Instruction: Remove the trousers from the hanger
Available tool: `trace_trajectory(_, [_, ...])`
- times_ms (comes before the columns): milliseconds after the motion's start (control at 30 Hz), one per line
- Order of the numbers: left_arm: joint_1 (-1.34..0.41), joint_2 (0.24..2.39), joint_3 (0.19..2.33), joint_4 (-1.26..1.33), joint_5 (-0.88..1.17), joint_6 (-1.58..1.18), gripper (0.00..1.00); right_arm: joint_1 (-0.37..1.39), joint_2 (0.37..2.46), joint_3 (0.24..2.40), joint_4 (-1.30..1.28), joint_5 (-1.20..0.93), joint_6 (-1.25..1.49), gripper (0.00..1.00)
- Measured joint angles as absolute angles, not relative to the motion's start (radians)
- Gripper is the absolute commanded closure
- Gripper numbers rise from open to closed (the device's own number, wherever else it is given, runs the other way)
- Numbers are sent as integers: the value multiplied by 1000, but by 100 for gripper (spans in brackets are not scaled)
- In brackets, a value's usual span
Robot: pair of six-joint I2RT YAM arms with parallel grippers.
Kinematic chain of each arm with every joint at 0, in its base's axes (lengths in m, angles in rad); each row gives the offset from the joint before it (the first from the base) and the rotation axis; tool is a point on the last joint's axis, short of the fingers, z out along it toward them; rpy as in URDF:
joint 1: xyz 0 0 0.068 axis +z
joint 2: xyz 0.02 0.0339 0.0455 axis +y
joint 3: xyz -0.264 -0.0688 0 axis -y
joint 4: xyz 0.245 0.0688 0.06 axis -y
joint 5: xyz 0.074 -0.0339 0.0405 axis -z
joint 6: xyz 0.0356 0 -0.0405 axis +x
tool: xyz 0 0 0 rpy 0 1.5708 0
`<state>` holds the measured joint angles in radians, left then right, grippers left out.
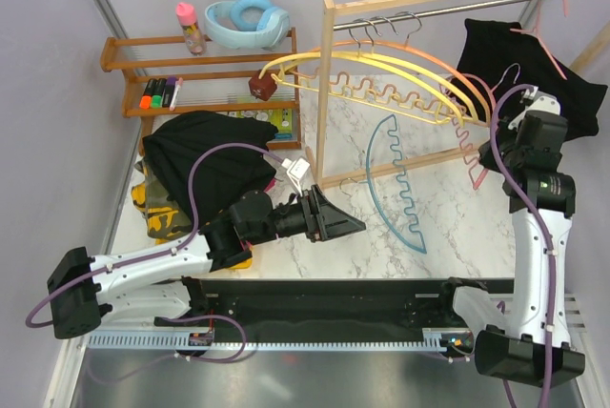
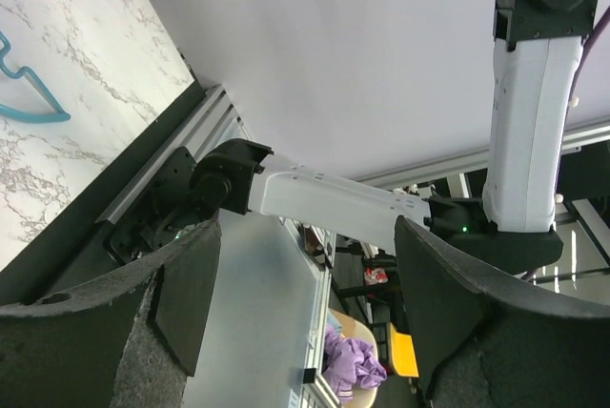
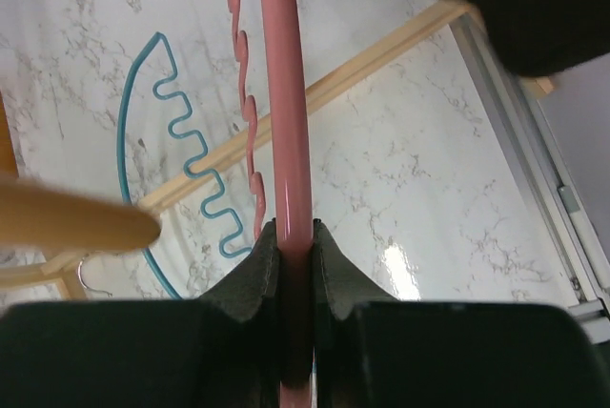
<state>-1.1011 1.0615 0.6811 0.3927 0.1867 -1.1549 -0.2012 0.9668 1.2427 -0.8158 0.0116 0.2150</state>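
Wooden shelf left of the wooden rack, markers and a pink bottle kept on it, black trousers hung at the rack's right end, pink hanger pinched by the right gripper, left gripper near the rack (its jaws spread wide)

Right claw clamps pink hanger; blue hanger on marble table.
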Motion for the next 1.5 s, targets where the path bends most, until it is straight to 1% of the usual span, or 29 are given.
trace_trajectory(300, [-1101, 1061, 681, 391, 231, -1153, 21, -312, 977, 1248, -759, -125, 192, 100])
trace_trajectory(400, [-1101, 1062, 681, 390, 250, -1153, 21, -350, 973, 1247, -716, -208, 175, 100])
trace_trajectory(667, [-1101, 1104, 706, 390, 300, -1151, 21, -362, 974, 1245, -645, -386, 105, 100])
trace_trajectory(767, [-1101, 1139, 735, 390, 323, -1151, 21, -362, 1006, 1284, -652, -421, 73, 100])
trace_trajectory(967, [-1098, 1164, 754, 390, 347, -1150, 21, -358, 1118, 1437, -664, -416, 9, 99])
trace_trajectory(1200, [-1076, 1174, 760, 390, 368, -1150, 21, -344, 1149, 1540, -676, -380, -35, 100])
trace_trajectory(1300, [-1076, 1178, 761, 390, 370, -1150, 22, -329, 1128, 1524, -668, -344, -51, 100])
trace_trajectory(1500, [-1075, 1189, 761, 390, 381, -1151, 22, -325, 1036, 1377, -655, -305, -54, 100])
